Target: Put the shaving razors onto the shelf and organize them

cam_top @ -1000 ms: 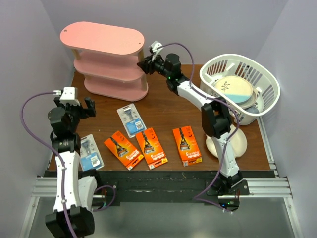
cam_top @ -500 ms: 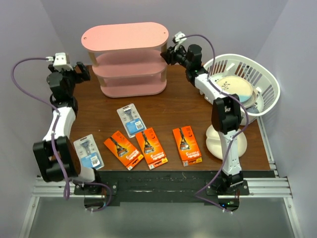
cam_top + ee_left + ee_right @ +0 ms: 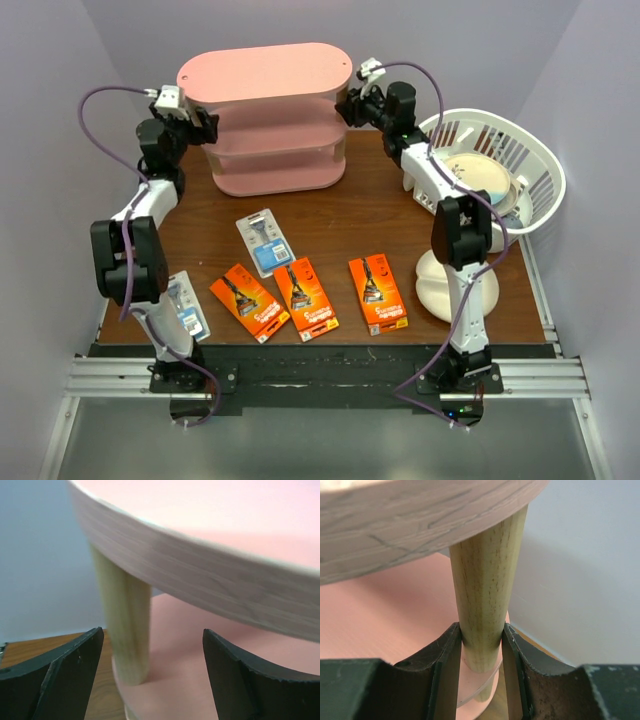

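Though agape, left pincer [image 3: 206,126] beside shelf [image 3: 265,72].

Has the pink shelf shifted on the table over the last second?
Yes. The shelf has slid right along the table, toward the white basket, which stayed put; the right gripper is shut on its post.

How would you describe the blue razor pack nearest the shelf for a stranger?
Start at the pink shelf and come toward the arms across the brown table. The first pack met is the blue pack, just behind the orange row; its twin lies at the left edge by the left arm.
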{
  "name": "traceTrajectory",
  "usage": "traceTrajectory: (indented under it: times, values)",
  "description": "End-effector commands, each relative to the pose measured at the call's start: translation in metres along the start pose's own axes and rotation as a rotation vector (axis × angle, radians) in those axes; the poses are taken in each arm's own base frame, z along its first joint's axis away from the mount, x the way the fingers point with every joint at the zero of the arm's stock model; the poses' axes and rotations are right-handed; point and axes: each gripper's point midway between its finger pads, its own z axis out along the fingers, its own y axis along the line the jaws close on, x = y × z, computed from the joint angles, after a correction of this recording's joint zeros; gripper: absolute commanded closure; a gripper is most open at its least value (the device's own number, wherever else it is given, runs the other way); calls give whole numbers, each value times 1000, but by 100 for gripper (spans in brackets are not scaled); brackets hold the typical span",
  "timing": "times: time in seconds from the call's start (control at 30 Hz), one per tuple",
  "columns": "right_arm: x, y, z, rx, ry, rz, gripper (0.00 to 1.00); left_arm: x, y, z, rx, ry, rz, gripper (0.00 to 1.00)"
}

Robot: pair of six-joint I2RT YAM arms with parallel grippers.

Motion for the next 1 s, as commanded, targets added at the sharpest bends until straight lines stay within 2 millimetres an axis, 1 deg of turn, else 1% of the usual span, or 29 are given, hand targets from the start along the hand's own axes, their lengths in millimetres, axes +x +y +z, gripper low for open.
traceTrajectory:
  times: [0.0, 0.03, 0.1, 0.13, 0.17, 0.23, 0.27, 0.3, 0.33, 0.37, 0.4, 0.43, 0.5, 0.53, 0.7, 0.77, 0.8, 0.87, 0.9, 0.93, 0.97]
  values:
    - [-43, -54, -42, 215, -14, -63, 94, -32, -21, 17, 68, -114, 42, 18]
    - [-41, -54, -46, 221, -2, -69, 96, -30, -21, 18, 69, -112, 32, 21]
    - [-42, -55, -52, 232, 6, -77, 97, -26, -26, 22, 79, -115, 26, 24]
    - [-35, -55, -55, 234, 24, -80, 98, -24, -28, 24, 82, -113, 18, 26]
    - [-41, -56, -59, 242, 20, -85, 98, -23, -31, 26, 88, -117, 15, 28]
    - [-38, -61, -66, 262, 38, -89, 100, -24, -34, 30, 96, -125, 4, 31]
    - [-42, -64, -70, 268, 36, -94, 100, -23, -37, 34, 108, -127, -1, 32]
    - [-42, -66, -72, 272, 40, -97, 100, -24, -39, 36, 114, -134, -5, 32]
    - [-38, -70, -76, 283, 51, -102, 100, -24, -40, 37, 118, -136, -18, 34]
    - [-38, -70, -77, 289, 52, -105, 100, -25, -44, 37, 131, -138, -23, 35]
    - [-41, -72, -81, 297, 51, -110, 99, -26, -46, 36, 136, -140, -25, 36]
    - [-39, -76, -83, 311, 59, -115, 99, -26, -49, 35, 143, -141, -29, 37]
    - [-39, -78, -86, 317, 63, -122, 100, -28, -56, 29, 163, -142, -30, 37]
    - [-40, -82, -88, 324, 66, -125, 100, -25, -60, 28, 169, -136, -36, 37]
    - [-43, -86, -95, 328, 81, -138, 99, -22, -67, 23, 178, -132, -41, 38]
    - [-41, -89, -98, 344, 91, -138, 97, -25, -69, 21, 180, -140, -51, 38]
    - [-40, -94, -101, 361, 93, -137, 95, -26, -68, 21, 175, -140, -53, 37]
    - [-39, -94, -101, 365, 93, -129, 90, -27, -66, 18, 152, -133, -65, 32]
    - [-41, -94, -101, 361, 91, -126, 77, -29, -64, 17, 136, -132, -66, 28]
    - [-43, -92, -102, 356, 87, -119, 64, -22, -52, 16, 57, -101, -87, 26]
    - [-51, -89, -105, 350, 74, -120, 50, -30, -43, 12, -2, -98, -110, 22]
